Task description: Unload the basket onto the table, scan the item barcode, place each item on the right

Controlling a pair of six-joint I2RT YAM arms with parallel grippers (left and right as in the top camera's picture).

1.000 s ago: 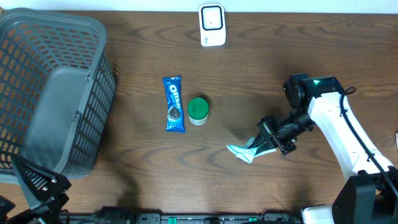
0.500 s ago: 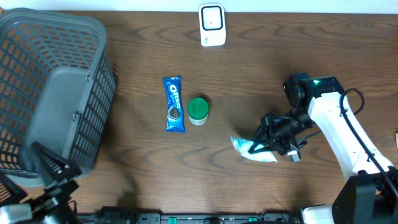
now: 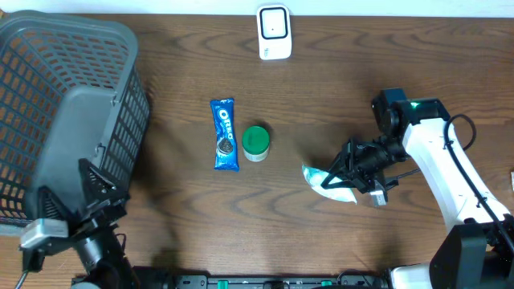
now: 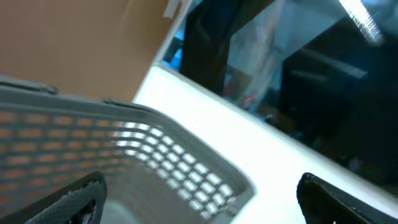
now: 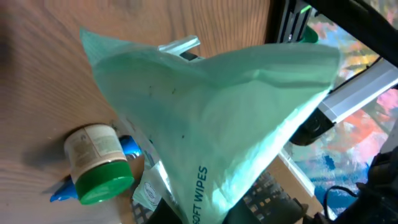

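- The right gripper (image 3: 347, 173), in the lower right part of the overhead view, has its jaws pressed together, pinching a pale green soft plastic pack of wipes (image 3: 328, 181) near the middle of the pack's length
- The pack sticks out on both sides of the jaws, over the brown wooden table (image 3: 361, 72); whether it touches the wood cannot be told
- In the right wrist view the pack (image 5: 211, 124) fills the centre, creased and tilted, with "SOFT WIPES" printed along its lower edge
- A white, rounded box-shaped scanner (image 3: 274, 32) stands at the top centre edge of the table, well apart from the pack
- A blue Oreo biscuit packet (image 3: 226, 134) lies lengthwise left of centre, with a small jar with a green lid (image 3: 255, 143) just beside it on its right
- A grey plastic mesh basket (image 3: 48, 96) fills the upper left
- The left gripper (image 3: 76, 193) is at the lower left, at the basket's lower corner, jaws spread wide and empty; its wrist view shows the basket rim (image 4: 186, 134) between dark fingertips (image 4: 71, 198)
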